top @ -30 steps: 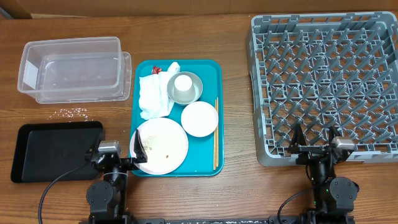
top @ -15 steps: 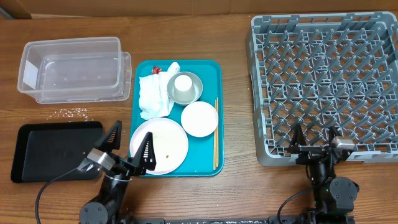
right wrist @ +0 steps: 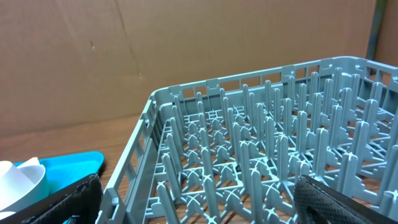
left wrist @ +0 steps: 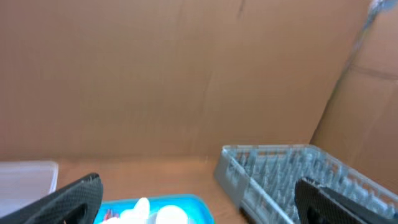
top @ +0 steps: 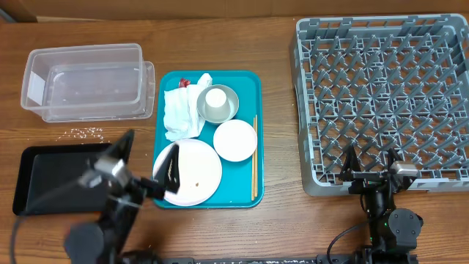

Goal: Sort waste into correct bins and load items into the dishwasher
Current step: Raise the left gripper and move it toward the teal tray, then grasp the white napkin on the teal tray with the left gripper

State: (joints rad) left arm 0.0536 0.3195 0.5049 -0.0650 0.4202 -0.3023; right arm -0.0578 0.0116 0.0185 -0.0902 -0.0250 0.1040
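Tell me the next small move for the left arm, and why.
Probably raise the left gripper and move it forward, past the large plate: it hangs open right beside that plate, holds nothing, and is already on its way up.

Left hand (top: 148, 156) spread, blurred, between black tray (top: 37, 176) and plate (top: 201, 172); right hand (top: 370, 160) spread over rack's front edge.

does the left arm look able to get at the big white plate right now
Probably yes: the left tool is open and empty, one finger over the left rim of the large white plate. Nothing stands between them, but it would need to tip down.
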